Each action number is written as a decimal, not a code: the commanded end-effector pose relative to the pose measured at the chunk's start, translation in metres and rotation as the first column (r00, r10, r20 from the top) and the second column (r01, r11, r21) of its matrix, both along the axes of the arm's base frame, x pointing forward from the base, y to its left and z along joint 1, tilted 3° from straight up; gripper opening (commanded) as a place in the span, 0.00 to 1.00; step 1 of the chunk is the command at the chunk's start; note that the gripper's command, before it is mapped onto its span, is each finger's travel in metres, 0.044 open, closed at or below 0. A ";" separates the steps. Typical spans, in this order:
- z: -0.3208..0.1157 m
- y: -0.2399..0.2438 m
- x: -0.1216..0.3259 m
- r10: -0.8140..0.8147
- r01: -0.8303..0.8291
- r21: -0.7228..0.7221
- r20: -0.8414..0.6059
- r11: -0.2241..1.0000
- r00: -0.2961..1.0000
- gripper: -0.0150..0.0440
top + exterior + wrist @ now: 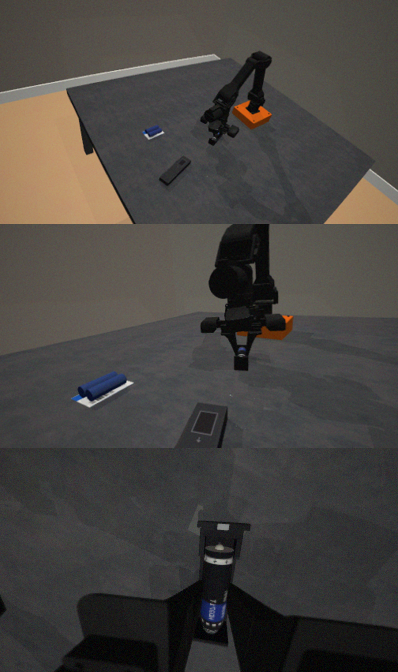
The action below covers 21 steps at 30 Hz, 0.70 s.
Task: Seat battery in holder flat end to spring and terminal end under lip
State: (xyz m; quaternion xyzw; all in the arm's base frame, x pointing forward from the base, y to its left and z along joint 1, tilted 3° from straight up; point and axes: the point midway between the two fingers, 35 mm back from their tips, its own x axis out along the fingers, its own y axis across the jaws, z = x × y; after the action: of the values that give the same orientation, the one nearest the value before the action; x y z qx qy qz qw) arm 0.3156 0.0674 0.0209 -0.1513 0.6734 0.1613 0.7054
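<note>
My gripper [218, 136] [242, 351] [214, 586] is shut on the battery, with one finger on each side. The battery [216, 578] is dark with a blue band, and its terminal end points to the top of the wrist view. That end's face shows, so the battery looks tilted to the holder. The black holder [212, 141] [241, 364] [223, 535] lies under and around the battery. The terminal end shows short of the end wall, not under the lip. The spring [210, 630] shows partly at the flat end. The fingers hide the lower part of the holder's sides.
Two blue cells [154, 130] [103, 385] lie on a white and blue card [154, 136] [90, 405] to the left. A dark remote-like case [174, 170] [200, 427] lies nearer the front. The arm's orange base [253, 118] [285, 330] stands behind the gripper.
</note>
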 end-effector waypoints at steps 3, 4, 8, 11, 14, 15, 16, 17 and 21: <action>-0.002 -0.001 -0.003 -0.004 0.004 -0.006 -0.013 1.000 1.000 0.37; -0.002 -0.001 -0.003 -0.004 0.003 -0.006 -0.012 1.000 1.000 0.37; -0.002 -0.001 -0.003 -0.004 0.003 -0.006 -0.012 1.000 1.000 0.37; -0.002 -0.001 -0.003 -0.004 0.003 -0.006 -0.012 1.000 1.000 0.37; -0.002 -0.001 -0.003 -0.004 0.003 -0.006 -0.012 1.000 1.000 0.37; -0.002 -0.001 -0.003 -0.004 0.003 -0.006 -0.012 1.000 1.000 0.37; -0.002 -0.001 -0.003 -0.004 0.003 -0.006 -0.012 1.000 1.000 0.37; -0.002 -0.002 -0.003 -0.004 0.004 -0.005 -0.012 1.000 1.000 0.37; -0.001 -0.001 -0.003 -0.004 0.004 -0.005 -0.011 1.000 1.000 0.37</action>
State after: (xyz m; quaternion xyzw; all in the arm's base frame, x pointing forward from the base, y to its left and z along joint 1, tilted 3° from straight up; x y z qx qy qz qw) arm 0.3156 0.0674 0.0208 -0.1512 0.6736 0.1613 0.7053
